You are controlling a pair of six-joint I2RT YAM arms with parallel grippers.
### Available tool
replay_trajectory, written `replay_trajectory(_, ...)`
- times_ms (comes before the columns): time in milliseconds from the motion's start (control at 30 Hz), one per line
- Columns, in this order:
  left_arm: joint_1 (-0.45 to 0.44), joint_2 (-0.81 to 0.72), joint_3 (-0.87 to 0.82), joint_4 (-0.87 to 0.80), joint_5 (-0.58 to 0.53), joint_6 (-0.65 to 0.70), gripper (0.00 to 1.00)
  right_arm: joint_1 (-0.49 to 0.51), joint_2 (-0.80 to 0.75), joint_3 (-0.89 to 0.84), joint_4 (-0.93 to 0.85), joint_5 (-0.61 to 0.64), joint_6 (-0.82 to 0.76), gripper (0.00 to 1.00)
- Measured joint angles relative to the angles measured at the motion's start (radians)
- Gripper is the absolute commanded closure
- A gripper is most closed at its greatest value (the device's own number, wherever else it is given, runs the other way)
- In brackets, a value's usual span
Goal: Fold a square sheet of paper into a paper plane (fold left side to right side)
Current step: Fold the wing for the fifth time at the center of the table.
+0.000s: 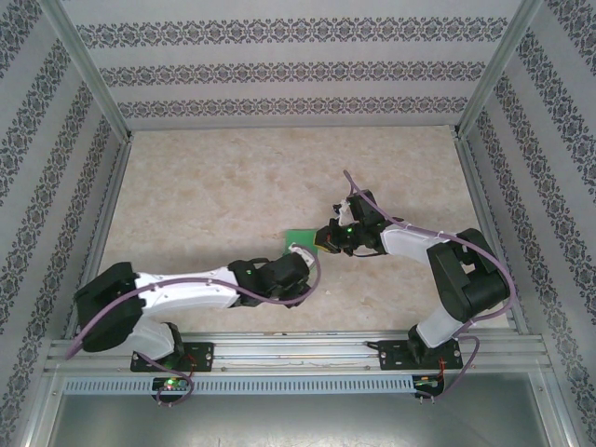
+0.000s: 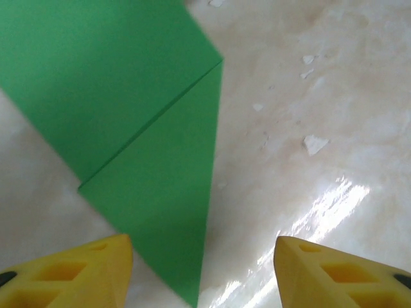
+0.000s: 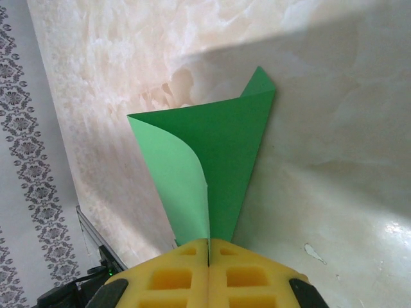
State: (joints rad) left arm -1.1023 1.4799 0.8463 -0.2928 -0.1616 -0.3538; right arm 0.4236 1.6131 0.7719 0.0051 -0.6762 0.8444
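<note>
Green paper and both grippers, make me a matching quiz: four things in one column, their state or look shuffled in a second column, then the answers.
Column one
1. left gripper
2. right gripper
3. green paper
4. table

Column two
A. shut, pinching the paper
B. partly folded, one flap curling up
C. open, holding nothing
D. beige marbled, with small white flecks

Pairs: 1-C, 2-A, 3-B, 4-D
</note>
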Motion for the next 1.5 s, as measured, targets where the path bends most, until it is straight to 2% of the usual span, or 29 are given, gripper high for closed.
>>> replay_trajectory(333, -0.047, 0.221, 0.172, -0.064, -0.147, 0.048, 0.37, 0.006, 0.020, 0.019, -0.003, 0.003, 0.018, 1.00)
replay_trajectory(900, -0.049, 0.300, 0.206, -0.149, -0.279, 0.051, 0.43, 0.018, 0.047, 0.020, -0.003, 0.004, 0.021, 1.00)
replay_trajectory(1267, -0.049, 0.311, 0.208, -0.170, -0.308, 0.035, 0.61, 0.018, 0.054, 0.020, -0.002, 0.005, 0.022, 1.00)
replay_trajectory(1500, -0.049, 0.318, 0.208, -0.170, -0.311, 0.030, 0.76, 0.018, 0.073, 0.020, -0.003, 0.007, 0.021, 1.00)
